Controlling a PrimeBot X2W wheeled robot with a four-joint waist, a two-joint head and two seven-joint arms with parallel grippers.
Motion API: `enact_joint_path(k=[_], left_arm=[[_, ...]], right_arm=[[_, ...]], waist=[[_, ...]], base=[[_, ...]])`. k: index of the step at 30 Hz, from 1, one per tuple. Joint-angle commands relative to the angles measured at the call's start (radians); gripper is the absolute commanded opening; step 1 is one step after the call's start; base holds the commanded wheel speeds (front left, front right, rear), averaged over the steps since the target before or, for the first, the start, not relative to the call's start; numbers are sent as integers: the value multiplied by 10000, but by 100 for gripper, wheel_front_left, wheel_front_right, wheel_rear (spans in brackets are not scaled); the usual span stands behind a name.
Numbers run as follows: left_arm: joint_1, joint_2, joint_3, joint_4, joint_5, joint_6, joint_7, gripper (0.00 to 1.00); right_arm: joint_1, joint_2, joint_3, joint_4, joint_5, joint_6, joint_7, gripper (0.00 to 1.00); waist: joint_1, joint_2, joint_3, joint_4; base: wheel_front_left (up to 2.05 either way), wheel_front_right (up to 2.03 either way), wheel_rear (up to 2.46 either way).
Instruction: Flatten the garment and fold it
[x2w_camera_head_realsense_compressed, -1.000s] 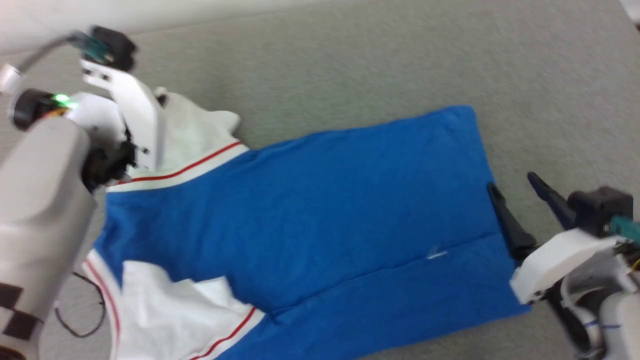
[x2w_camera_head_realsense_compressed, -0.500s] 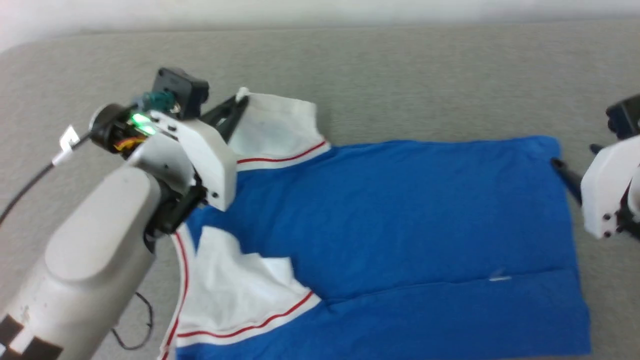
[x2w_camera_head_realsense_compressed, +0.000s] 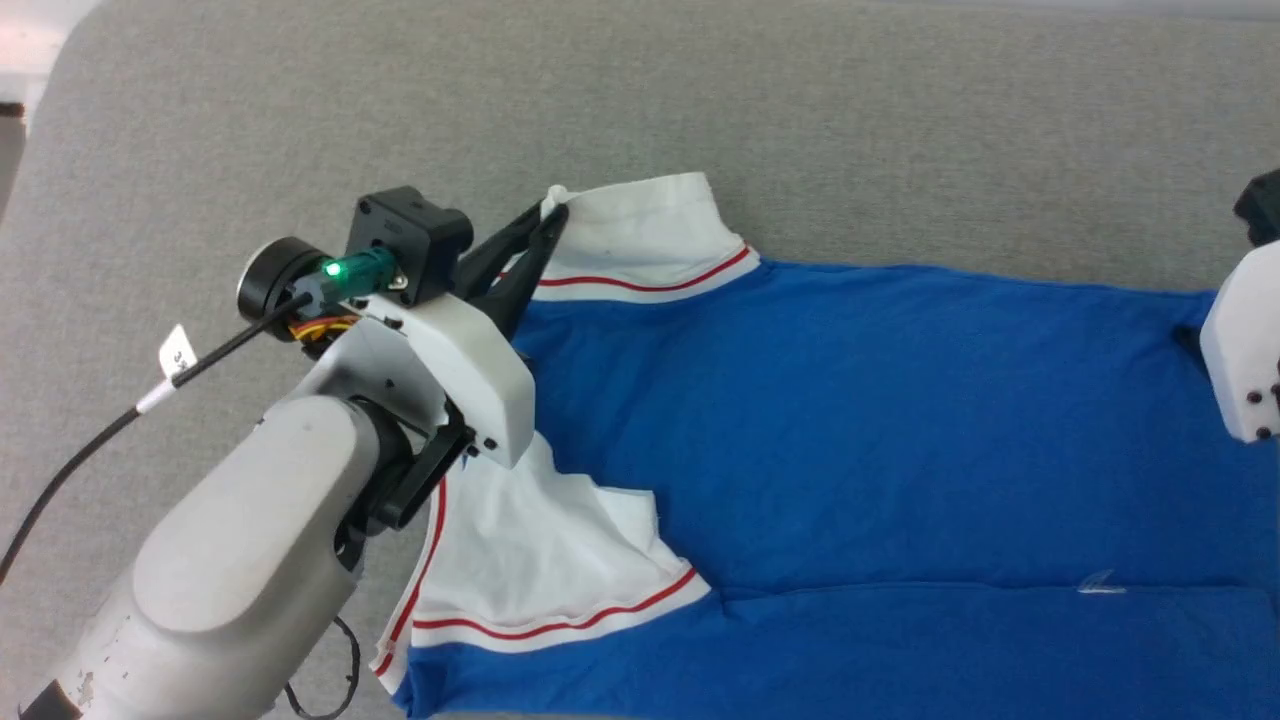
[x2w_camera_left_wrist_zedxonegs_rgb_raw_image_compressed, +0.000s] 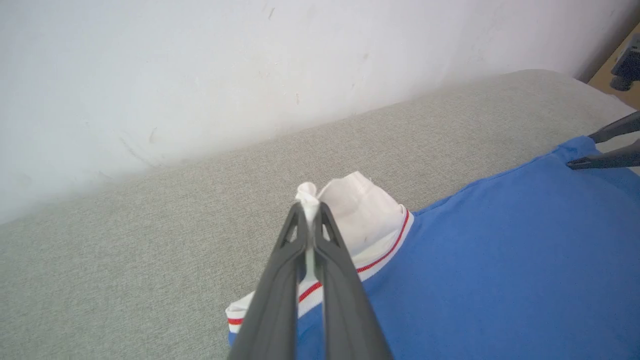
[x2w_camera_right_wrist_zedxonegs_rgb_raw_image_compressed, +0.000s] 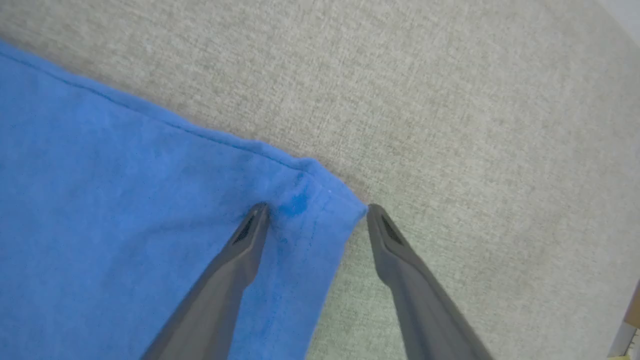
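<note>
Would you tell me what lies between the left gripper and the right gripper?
The blue body of the garment spans it, in the head view: the left gripper pinches a white sleeve, the right gripper, open, straddles a blue corner.

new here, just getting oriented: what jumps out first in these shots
A bright blue garment with white red-striped sleeves lies spread over the grey surface. The left tool is shut on the tip of the far white sleeve. The right tool is open, astride the blue hem corner at the garment's other end.
</note>
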Motion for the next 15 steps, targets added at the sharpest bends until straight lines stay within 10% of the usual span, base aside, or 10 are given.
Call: enact_joint_path(k=[1, 3, 4, 5, 15], left_arm=[[171, -38, -39, -73, 56, 62, -101, 0], [216, -77, -79, -109, 37, 61, -127, 0], [243, -92, -98, -110, 21, 56, -137, 0], [274, -100, -109, -100, 2, 55, -150, 0], [811, -85, -56, 285, -261, 193, -420, 0]], right_arm=[[-122, 97, 185, 178, 94, -6, -144, 100], [-117, 85, 467, 399, 261, -6, -238, 100], [-105, 70, 611, 494, 356, -6, -256, 62], [-88, 59, 738, 578, 480, -6, -257, 0], [-139, -33, 972, 864, 1122, -6, -1456, 0]], waist=[[-1, 1, 176, 201], [-1, 1, 205, 253], [-1, 1, 203, 270], [-1, 1, 193, 277], [-1, 1, -630, 50]], base=[[0, 0, 0], [0, 0, 0], [0, 0, 0], [0, 0, 0], [0, 0, 0]])
